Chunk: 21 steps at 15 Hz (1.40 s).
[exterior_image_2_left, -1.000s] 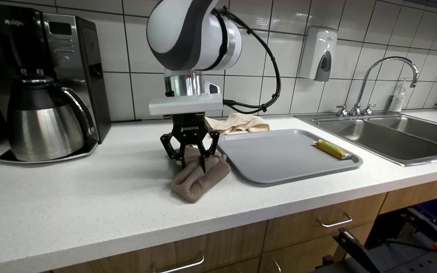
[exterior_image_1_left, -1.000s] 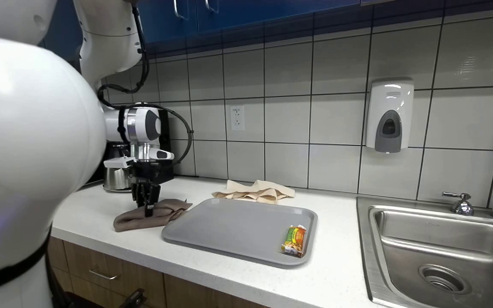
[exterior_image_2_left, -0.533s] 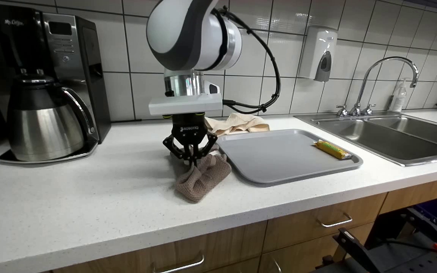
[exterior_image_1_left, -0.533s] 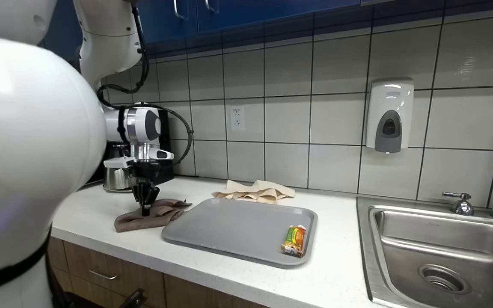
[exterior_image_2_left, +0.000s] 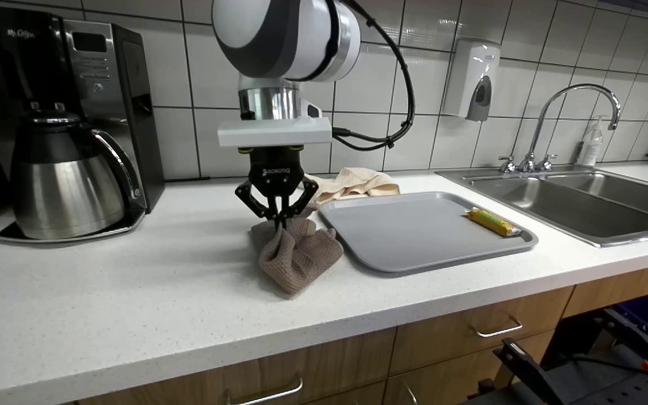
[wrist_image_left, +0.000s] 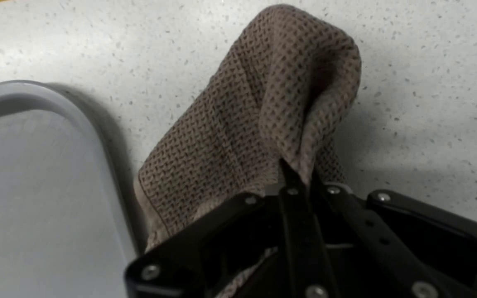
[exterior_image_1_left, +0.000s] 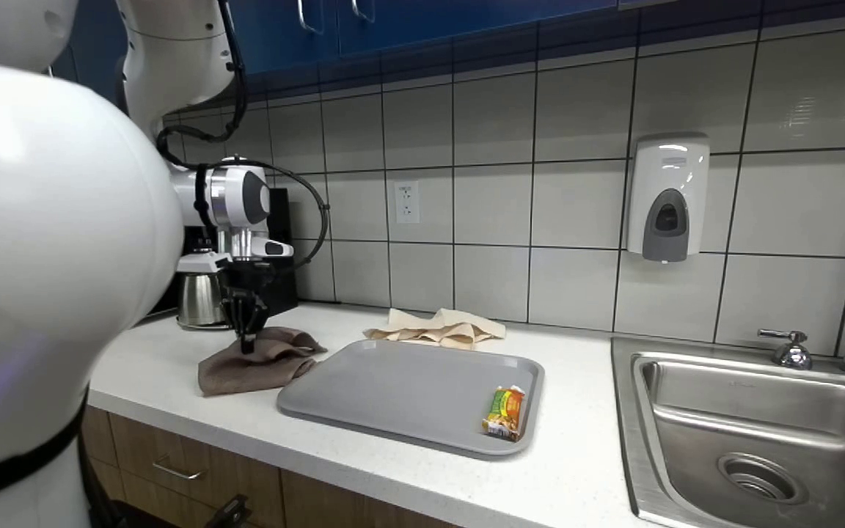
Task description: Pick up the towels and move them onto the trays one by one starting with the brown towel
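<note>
The brown towel (exterior_image_2_left: 307,256) is bunched up beneath my gripper (exterior_image_2_left: 280,224). A pinched fold (wrist_image_left: 304,159) of it runs up between the fingertips in the wrist view, so the jaws are shut on the cloth. Its middle is raised, while the lower edges still rest on the counter. Just beside the towel lies the grey tray (exterior_image_1_left: 408,392), whose near corner also shows in the wrist view. Behind the tray, against the tiled wall, a crumpled tan towel (exterior_image_1_left: 441,328) lies on the counter. Both exterior views show it.
A wrapped snack bar (exterior_image_1_left: 505,413) lies on the tray at the end towards the steel sink (exterior_image_1_left: 752,440). A coffee maker with a steel carafe (exterior_image_2_left: 68,185) stands on the far side of the gripper from the tray. A soap dispenser (exterior_image_2_left: 473,79) hangs on the wall.
The jaws have gone from apart to shut, pinching a fold of the brown towel. My gripper has then risen a little, drawing the towel's middle upward. Tray and tan towel are unmoved.
</note>
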{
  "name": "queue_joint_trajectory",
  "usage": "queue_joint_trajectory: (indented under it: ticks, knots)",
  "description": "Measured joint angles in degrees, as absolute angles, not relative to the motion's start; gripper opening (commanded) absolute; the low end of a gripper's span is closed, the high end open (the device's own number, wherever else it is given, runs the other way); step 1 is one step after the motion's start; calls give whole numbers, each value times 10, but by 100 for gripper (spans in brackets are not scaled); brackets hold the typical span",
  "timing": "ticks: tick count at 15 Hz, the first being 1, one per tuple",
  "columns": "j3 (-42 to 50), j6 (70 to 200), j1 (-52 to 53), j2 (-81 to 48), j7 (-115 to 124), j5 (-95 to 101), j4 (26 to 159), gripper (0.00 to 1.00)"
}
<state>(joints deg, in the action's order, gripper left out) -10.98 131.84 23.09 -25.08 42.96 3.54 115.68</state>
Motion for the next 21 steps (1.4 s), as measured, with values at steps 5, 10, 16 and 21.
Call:
queue_joint_trajectory:
  ticks: [5, 10, 16, 21]
  knots:
    - [-114, 1318, 231, -184, 417, 35, 1176, 1]
    - [-114, 1317, 231, -119, 410, 35, 1200, 1]
    - [-114, 1317, 218, -53, 410, 35, 1235, 1]
    - [-113, 1317, 188, -4, 410, 37, 1271, 1]
